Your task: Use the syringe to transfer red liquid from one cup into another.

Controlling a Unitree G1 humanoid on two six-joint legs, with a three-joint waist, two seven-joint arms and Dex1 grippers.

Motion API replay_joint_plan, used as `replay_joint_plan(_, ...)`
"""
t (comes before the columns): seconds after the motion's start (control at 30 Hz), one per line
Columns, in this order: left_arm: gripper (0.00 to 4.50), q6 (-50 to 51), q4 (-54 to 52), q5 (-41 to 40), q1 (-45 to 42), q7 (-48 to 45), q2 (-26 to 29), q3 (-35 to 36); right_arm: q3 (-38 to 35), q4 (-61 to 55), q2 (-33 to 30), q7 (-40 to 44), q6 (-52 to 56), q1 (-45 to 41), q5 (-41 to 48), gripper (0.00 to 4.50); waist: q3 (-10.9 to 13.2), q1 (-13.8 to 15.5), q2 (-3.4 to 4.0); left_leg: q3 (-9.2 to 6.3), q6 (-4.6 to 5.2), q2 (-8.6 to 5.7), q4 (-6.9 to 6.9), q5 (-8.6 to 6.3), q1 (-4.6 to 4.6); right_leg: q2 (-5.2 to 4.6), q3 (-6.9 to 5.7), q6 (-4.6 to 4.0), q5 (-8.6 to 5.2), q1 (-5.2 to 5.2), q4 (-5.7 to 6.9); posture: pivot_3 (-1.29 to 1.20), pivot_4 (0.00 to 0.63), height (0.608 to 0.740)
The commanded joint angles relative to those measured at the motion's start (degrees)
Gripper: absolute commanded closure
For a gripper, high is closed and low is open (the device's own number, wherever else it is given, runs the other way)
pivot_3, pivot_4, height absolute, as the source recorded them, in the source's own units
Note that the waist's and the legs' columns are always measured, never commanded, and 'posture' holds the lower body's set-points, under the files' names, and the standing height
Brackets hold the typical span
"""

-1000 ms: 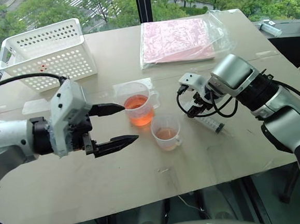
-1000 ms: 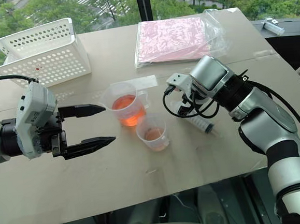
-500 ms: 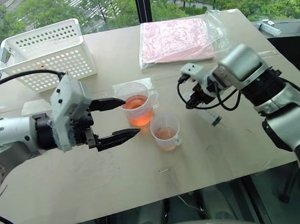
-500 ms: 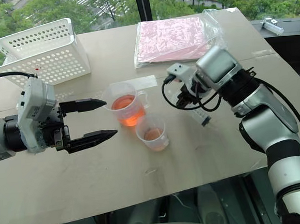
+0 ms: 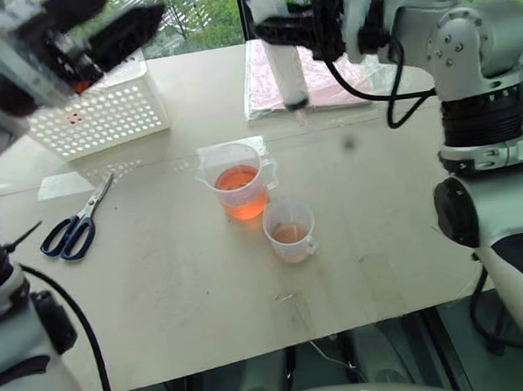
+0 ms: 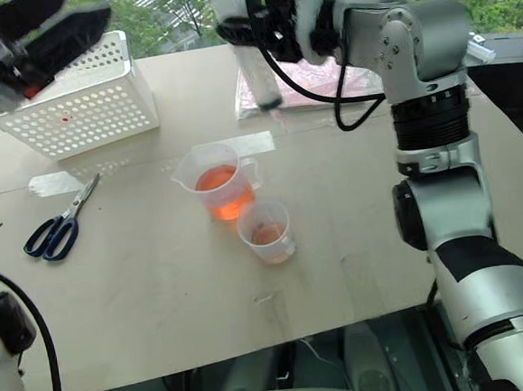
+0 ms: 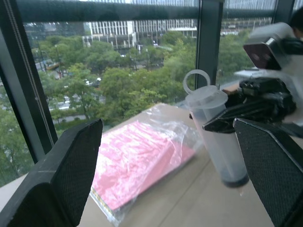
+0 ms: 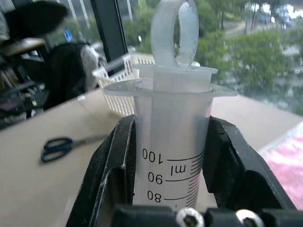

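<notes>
My right gripper (image 8: 173, 158) is shut on the barrel of the syringe (image 5: 285, 71), near its top flange. The syringe hangs upright high over the far side of the table, ring up, dark stopper low in the barrel (image 7: 215, 137). On the table below stands the larger spouted beaker (image 5: 238, 179), about half full of red liquid (image 5: 240, 193). The smaller cup (image 5: 289, 231) sits just in front of it, to its right, with a little red liquid at its bottom. My left gripper (image 5: 94, 27) is raised at the far left over the basket, open and holding nothing.
A white perforated basket (image 5: 101, 108) stands at the back left. Blue-handled scissors (image 5: 78, 223) lie left of the beaker. A pink pack in a clear bag (image 5: 324, 73) lies at the back, by the window (image 7: 118, 71).
The right gripper has lifted the syringe off the table and swung it upright, up and to the left. The left gripper rose from beside the beaker to above the basket, uncovering the scissors.
</notes>
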Motion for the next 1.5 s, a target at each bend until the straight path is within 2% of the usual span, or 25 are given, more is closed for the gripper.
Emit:
replay_joint_plan(0.03, 0.00, -1.46, 2.11, 2.95, -3.09, 0.95, -0.22, -0.58, -2.83, -3.78, 4.08, -2.53, -7.36, 0.14, 1.50, 3.03, 0.00, -0.58, 0.00, 0.02, 0.00, -0.01, 0.01, 0.00, 0.00, -0.01, -0.01, 0.00, 0.00, -0.05, 0.15, 0.00, 0.150, 0.740)
replay_joint_plan(0.13, 0.00, -0.95, 2.57, 3.75, -4.03, 0.72, -0.75, -0.61, -0.70, -7.46, 8.28, -3.33, -11.73, 4.32, 1.12, 3.03, -0.01, -1.02, -0.02, 0.03, -0.05, -0.02, 0.01, 0.03, -0.01, -0.03, 0.00, 0.00, 0.00, -0.15, 0.42, 0.00, 0.150, 0.740)
replay_joint_plan(0.4, 0.00, -0.44, -0.83, 4.91, 0.20, -0.09, -1.72, -0.41, 10.00, -10.00, 16.12, -3.92, -23.37, 16.19, -5.89, 3.03, -0.01, -2.30, -0.02, 0.07, -0.18, -0.02, 0.03, 0.12, 0.00, 0.01, 0.12, -0.01, 0.00, -0.26, 0.47, 0.00, 0.150, 0.740)
replay_joint_plan(0.77, 0.00, -1.56, -2.97, 8.87, 8.03, -3.14, -0.22, -0.57, 16.90, -8.52, 18.74, -0.01, -29.93, 23.94, -9.98, 3.03, -0.04, -2.34, -0.02, 0.06, -0.29, 0.01, 0.04, 0.19, 0.04, 0.04, 0.12, -0.01, 0.00, -0.28, 0.53, 0.00, 0.150, 0.740)
replay_joint_plan(1.2, 0.00, -5.26, -3.41, 14.99, 16.37, -9.54, 0.36, -2.32, 15.78, 1.77, 19.29, 0.53, -39.08, 22.48, -13.32, 3.03, -0.08, -2.24, -0.09, 0.06, -0.31, 0.01, 0.05, 0.21, 0.04, 0.05, 0.11, -0.02, 0.00, -0.28, 0.52, 0.00, 0.150, 0.740)
replay_joint_plan(1.5, 0.00, -4.38, -2.49, 12.29, 18.45, -15.14, 1.32, 1.25, 13.96, 6.52, 19.71, 1.23, -42.78, 20.68, -13.43, 3.03, -0.10, -2.34, -0.13, 0.07, -0.31, 0.03, 0.04, 0.21, 0.04, 0.06, 0.11, -0.03, 0.00, -0.28, 0.52, 0.00, 0.150, 0.740)
